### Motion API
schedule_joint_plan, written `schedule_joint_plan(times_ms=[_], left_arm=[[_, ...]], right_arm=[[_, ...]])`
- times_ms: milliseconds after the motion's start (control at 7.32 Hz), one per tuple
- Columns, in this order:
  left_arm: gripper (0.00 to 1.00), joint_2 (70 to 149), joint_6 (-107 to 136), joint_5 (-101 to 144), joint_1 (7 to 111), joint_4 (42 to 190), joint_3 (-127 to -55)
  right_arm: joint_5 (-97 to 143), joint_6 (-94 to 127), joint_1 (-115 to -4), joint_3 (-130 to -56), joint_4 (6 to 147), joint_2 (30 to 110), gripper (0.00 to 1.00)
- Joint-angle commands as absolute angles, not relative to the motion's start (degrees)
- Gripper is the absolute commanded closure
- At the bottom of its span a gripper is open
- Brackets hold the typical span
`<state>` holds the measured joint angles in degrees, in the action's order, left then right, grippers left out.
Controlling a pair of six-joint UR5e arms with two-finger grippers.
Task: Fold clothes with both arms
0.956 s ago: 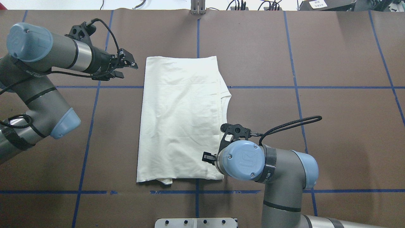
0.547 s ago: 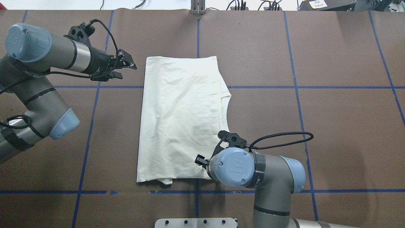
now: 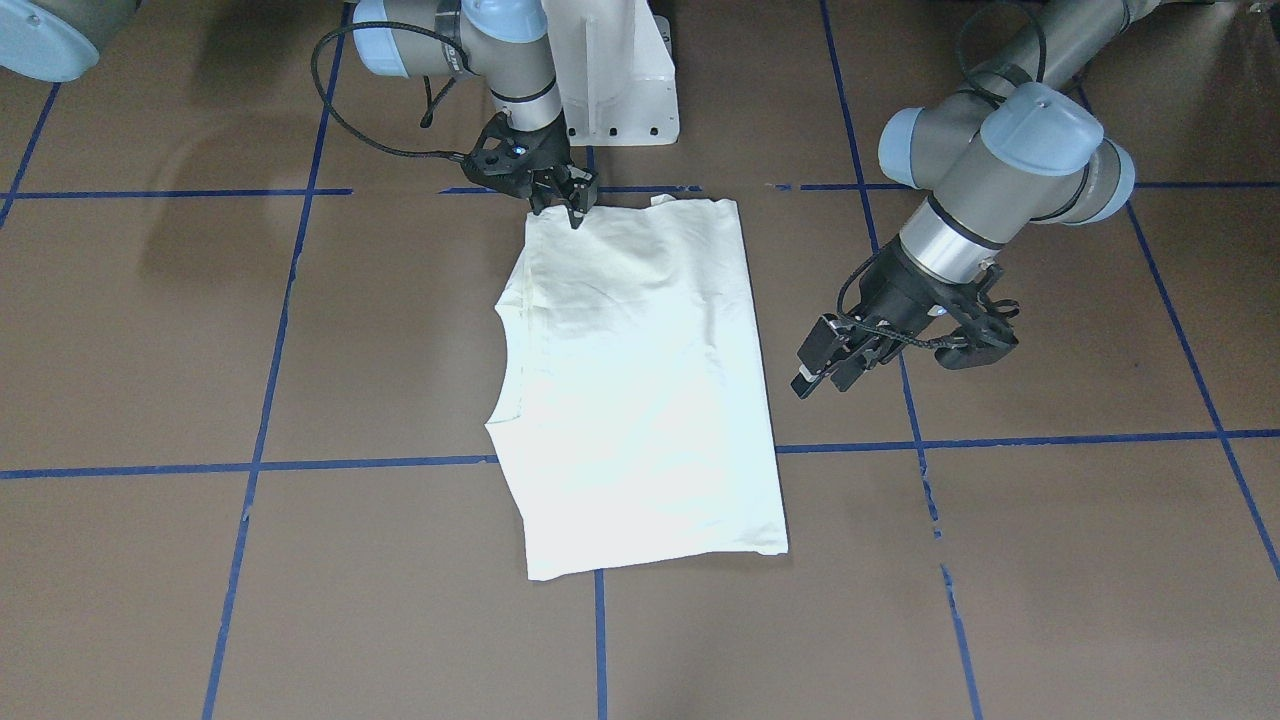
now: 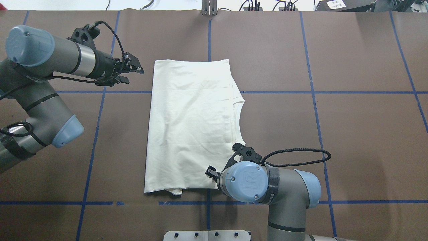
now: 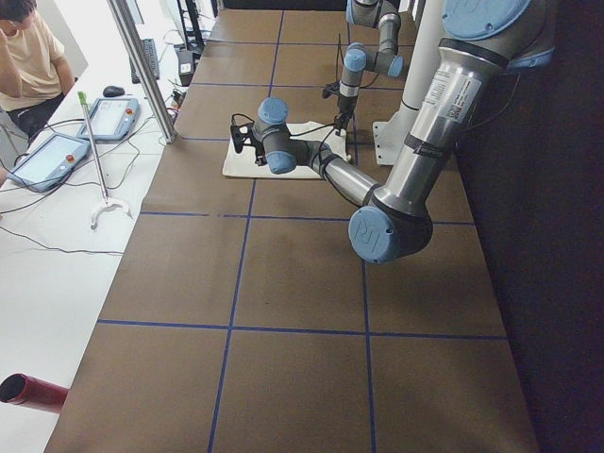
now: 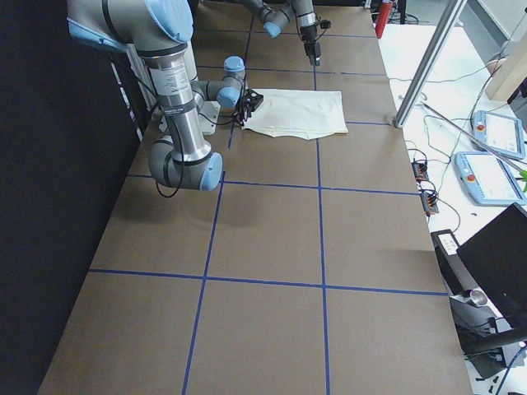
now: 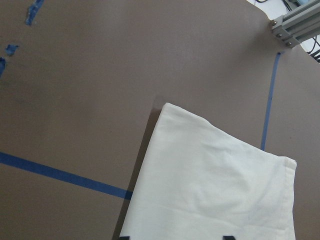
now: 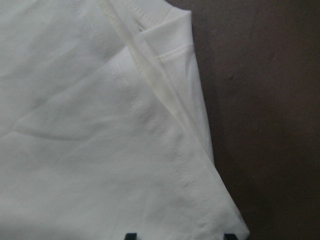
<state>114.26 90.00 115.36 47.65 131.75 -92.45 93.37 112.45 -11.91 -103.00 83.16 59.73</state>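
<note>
1. Table (image 4: 334, 134): brown cover w/ blue tape grid, carrying everything below.

2. L arm (image 4: 43, 100): silver-grey, lt-blue caps, reaching in along the far-left part of the overhead view, wrist pointing twd the shirt's far corner.

3. R arm (image 4: 287, 197): same build, bending over the shirt's near corner on the robot's right, its wrist cap hiding most of the tool from above.

4. Shirt (image 4: 190, 127): cream-white, lying flat and folded lengthwise at table centre, plain side showing. Neck curve is facing the robot's right; near edge is sitting just beyond the tape line closest to the base.

5. L gripper (image 4: 135, 75): hanging off the cloth, near its far-left corner, apart from it; fingers are standing spread w/ nothing between.

6. R gripper (image 3: 570, 208): pointing down at the near-right corner. Wrist cam is showing both tips wide apart over the layered hem, nothing clamped; cloth contact can't be told.

7. Black cable (image 4: 301, 157): looping out from the R wrist.
</note>
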Motion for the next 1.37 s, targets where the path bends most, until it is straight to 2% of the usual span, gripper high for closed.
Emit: schedule_joint_plan(times_ms=[0, 137, 273, 410, 820, 956, 1230], left_arm=[[0.31, 114.3, 90.0, 115.2, 47.6, 131.7, -92.4], [0.31, 114.3, 90.0, 115.1, 47.6, 131.7, -92.5], [0.31, 114.2, 89.9, 115.0, 47.7, 131.7, -92.4], [0.31, 114.2, 89.9, 115.0, 47.7, 131.7, -92.4], [0.31, 114.1, 90.0, 115.0, 47.7, 131.7, -92.5], [0.31, 113.4, 90.1, 115.1, 47.7, 131.7, -93.3], [0.31, 112.4, 91.8, 115.1, 47.7, 131.7, -94.9]], right_arm=[[93.3, 112.5, -11.9, -102.9, 83.2, 60.6, 0.36], [93.3, 112.5, -11.9, -102.9, 83.2, 60.5, 0.49], [93.3, 112.6, -11.9, -103.1, 83.2, 60.5, 0.82], [93.3, 112.6, -11.9, -102.9, 83.2, 60.6, 1.00], [93.3, 112.6, -12.0, -103.4, 83.2, 60.5, 1.00], [93.5, 112.5, -12.6, -106.1, 83.2, 61.3, 1.00], [93.9, 112.5, -12.5, -113.7, 83.1, 68.2, 1.00]])
